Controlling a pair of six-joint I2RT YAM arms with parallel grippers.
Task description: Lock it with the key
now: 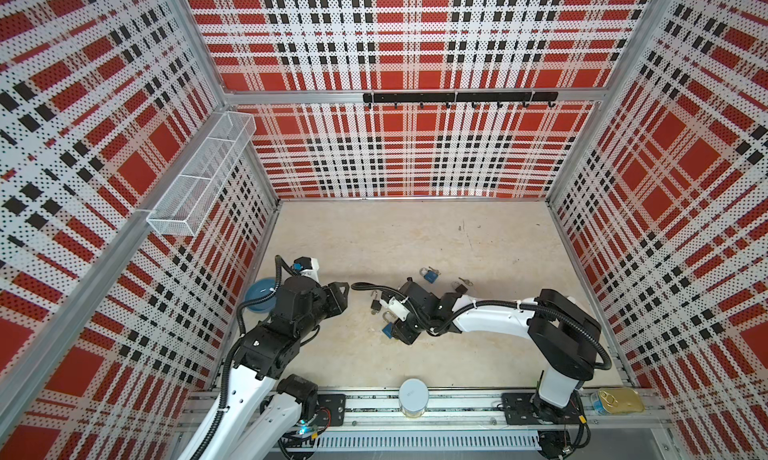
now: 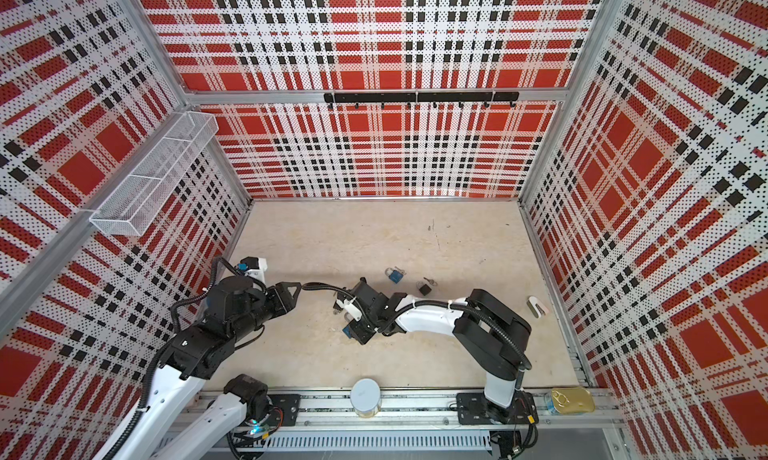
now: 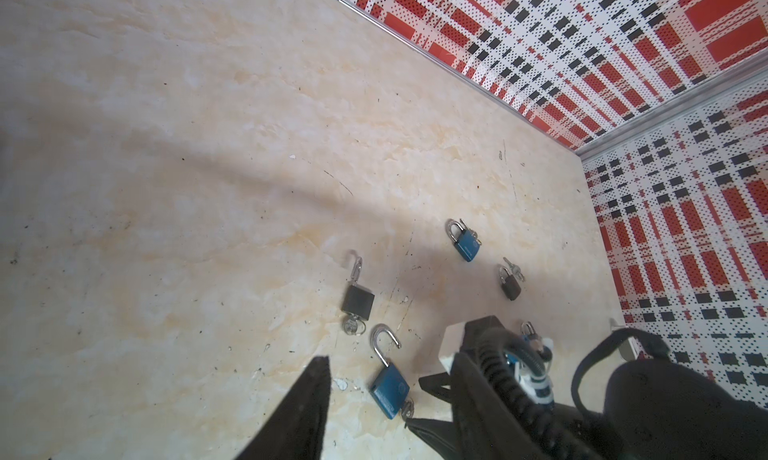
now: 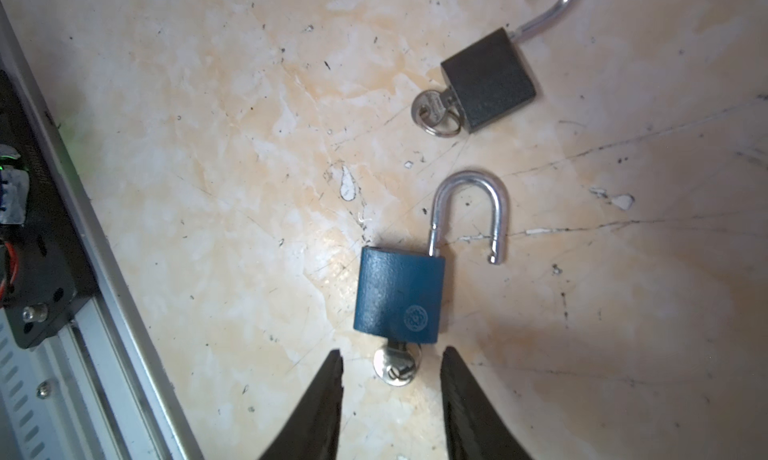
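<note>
A blue padlock (image 4: 399, 295) lies flat on the beige floor with its shackle swung open and a silver key (image 4: 397, 366) in its bottom. My right gripper (image 4: 392, 358) is open, its two black fingertips standing on either side of the key's head without touching it. A black padlock (image 4: 488, 79), also open and with a key (image 4: 434, 110) in it, lies just beyond. In both top views my left gripper (image 1: 343, 296) hovers open and empty to the left of the padlocks. Both of its fingers (image 3: 309, 408) show in the left wrist view, short of the blue padlock (image 3: 388, 389).
A shut blue padlock (image 1: 430, 275) and a small black padlock (image 1: 460, 288) lie farther back. A blue bowl (image 1: 259, 293) sits by the left wall. A white jar (image 1: 412, 396) and a tin can (image 1: 618, 400) stand on the front rail. A wire basket (image 1: 203, 171) hangs on the left wall.
</note>
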